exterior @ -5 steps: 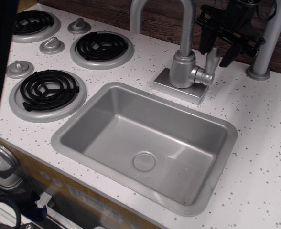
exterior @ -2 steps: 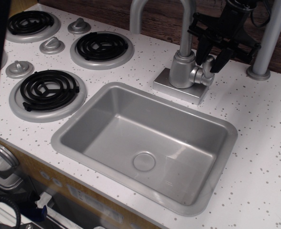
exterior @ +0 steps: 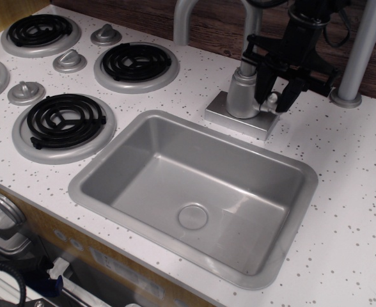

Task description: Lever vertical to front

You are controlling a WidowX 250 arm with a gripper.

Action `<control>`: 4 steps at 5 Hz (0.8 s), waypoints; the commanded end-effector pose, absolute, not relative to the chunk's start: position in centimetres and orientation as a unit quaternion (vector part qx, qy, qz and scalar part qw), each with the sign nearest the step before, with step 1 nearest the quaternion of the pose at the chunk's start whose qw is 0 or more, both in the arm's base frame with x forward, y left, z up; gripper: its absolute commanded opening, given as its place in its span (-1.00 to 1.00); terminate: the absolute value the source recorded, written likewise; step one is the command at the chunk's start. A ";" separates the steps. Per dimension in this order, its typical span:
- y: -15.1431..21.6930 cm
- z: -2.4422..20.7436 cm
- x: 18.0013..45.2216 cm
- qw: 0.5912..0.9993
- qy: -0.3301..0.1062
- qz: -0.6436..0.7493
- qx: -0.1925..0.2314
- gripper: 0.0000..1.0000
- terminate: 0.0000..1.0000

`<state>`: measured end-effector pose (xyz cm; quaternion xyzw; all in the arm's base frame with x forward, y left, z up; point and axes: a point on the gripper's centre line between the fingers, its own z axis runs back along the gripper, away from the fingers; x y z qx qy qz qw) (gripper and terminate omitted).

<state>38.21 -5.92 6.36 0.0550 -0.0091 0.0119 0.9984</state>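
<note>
The lever [exterior: 274, 100] sits on the right side of the faucet body [exterior: 243, 93], near the far edge of the tabletop [exterior: 354, 192]; only its round stub shows, the paddle hidden between the black fingers [exterior: 263, 86] of the pincer [exterior: 275, 94]. The fingers stand apart on either side of the lever; whether they press on it cannot be told. The faucet base [exterior: 242, 117] lies just beyond the far rim of the sink [exterior: 194, 192]. A grey post [exterior: 360, 51] rises near the far right corner. Open speckled tabletop spreads right of the sink. Burners [exterior: 64, 121] and knobs [exterior: 26, 93] fill the left side.
</note>
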 end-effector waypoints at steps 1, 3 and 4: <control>-5.1 6.6 38.4 0.998 -0.043 0.022 0.031 -1.00 -1.00; -5.0 6.5 38.9 0.998 -0.044 0.023 0.030 -1.00 -1.00; -5.4 7.2 38.8 0.998 -0.037 0.026 0.040 1.00 -1.00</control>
